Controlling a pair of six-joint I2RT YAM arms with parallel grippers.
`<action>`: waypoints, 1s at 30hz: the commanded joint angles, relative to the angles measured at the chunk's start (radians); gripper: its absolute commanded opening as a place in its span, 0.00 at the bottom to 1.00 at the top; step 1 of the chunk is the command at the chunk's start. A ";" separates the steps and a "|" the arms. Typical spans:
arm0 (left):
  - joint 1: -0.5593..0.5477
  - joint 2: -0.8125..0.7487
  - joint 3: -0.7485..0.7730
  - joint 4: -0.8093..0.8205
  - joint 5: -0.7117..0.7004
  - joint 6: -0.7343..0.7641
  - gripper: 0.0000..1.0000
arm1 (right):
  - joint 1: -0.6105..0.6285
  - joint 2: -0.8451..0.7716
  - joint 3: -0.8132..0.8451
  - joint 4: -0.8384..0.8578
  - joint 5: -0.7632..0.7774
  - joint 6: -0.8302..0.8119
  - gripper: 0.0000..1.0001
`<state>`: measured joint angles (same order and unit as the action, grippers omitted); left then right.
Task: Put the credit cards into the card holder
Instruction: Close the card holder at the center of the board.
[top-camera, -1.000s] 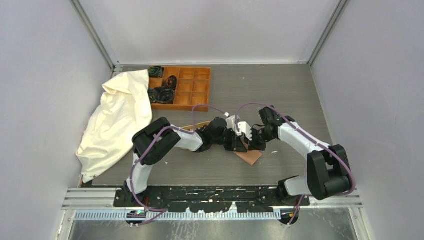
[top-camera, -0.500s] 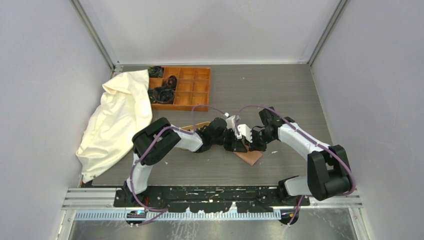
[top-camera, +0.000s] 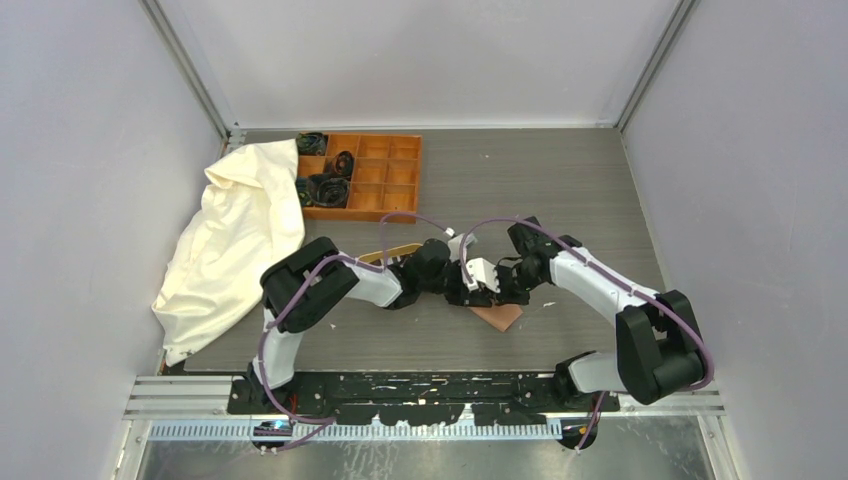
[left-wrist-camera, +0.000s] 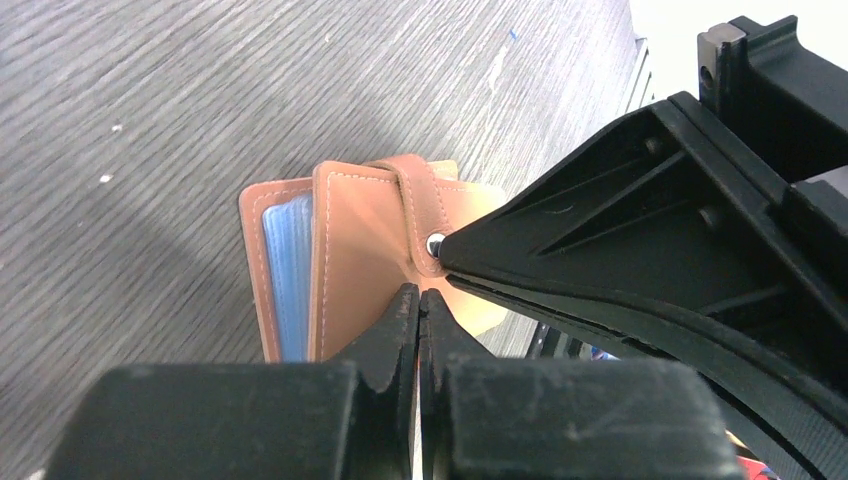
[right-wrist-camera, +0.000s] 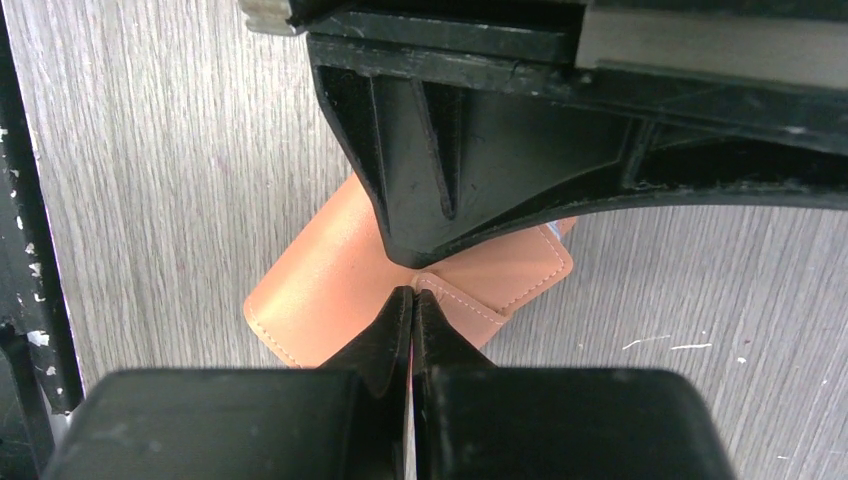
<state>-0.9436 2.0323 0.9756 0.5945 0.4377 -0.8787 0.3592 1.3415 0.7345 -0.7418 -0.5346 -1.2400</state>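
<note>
The card holder (left-wrist-camera: 355, 255), reddish-brown leather with a strap and snap button, lies folded on the table; from above only its corner (top-camera: 500, 316) shows below the two grippers. Pale blue plastic sleeves sit edge-on inside its left side. My left gripper (left-wrist-camera: 419, 298) is shut, with its tips on the holder's cover and nothing between them. My right gripper (right-wrist-camera: 413, 297) is shut too, its tip resting at the snap button (left-wrist-camera: 436, 243) on the strap. In the top view the left gripper (top-camera: 480, 294) and right gripper (top-camera: 503, 292) meet tip to tip over the holder.
An orange compartment box (top-camera: 385, 172) with dark items stands at the back left. A white cloth (top-camera: 235, 240) lies bunched along the left side. A wooden tray (top-camera: 395, 250) shows partly behind the left arm.
The right arm has turned its gripper a little, keeping it over the holder. The left gripper has shifted slightly with it. Both stay shut.
</note>
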 joint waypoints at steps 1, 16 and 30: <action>0.007 -0.068 -0.034 -0.028 -0.052 0.029 0.00 | 0.045 0.008 -0.036 -0.162 0.037 0.010 0.00; 0.006 -0.136 -0.073 0.002 -0.048 0.028 0.00 | 0.113 -0.030 -0.083 -0.138 0.145 0.039 0.00; 0.006 -0.188 -0.110 0.001 -0.047 0.040 0.00 | 0.159 -0.033 -0.161 -0.104 0.282 0.003 0.00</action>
<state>-0.9421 1.8938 0.8745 0.5648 0.3931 -0.8562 0.5163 1.2610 0.6689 -0.7238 -0.3450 -1.2297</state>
